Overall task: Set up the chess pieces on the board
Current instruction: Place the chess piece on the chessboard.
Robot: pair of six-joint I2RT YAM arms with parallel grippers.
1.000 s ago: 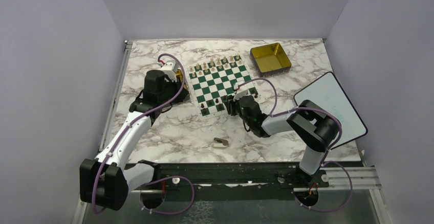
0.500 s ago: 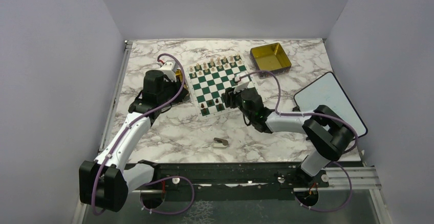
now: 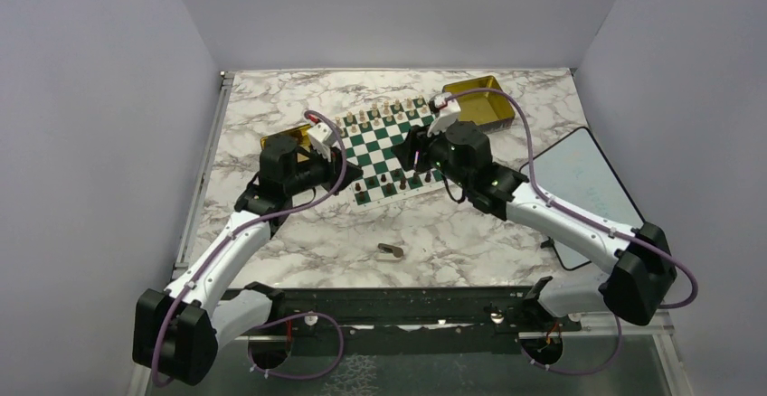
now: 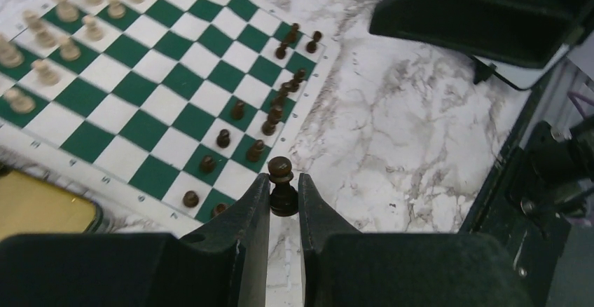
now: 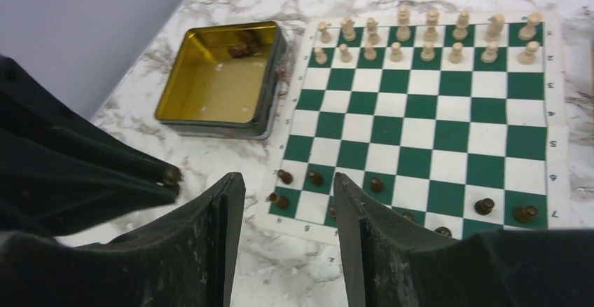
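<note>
Pinching a dark pawn (image 4: pixel 281 179) in my left gripper (image 4: pixel 284 196) at the board's (image 4: pixel 183 77) eight o'clock (right gripper (image 5: pixel 288 189) spread apart, empty).

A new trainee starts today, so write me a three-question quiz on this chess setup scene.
1. True or false: the left claw grips a dark chess piece.
2. The right claw is: A) shut on a piece, B) open and empty, C) out of view.
3. Which colour of pieces stands on the board's far two rows, seen from the top camera?
Key: 1 true; 2 B; 3 pale cream pieces.
</note>
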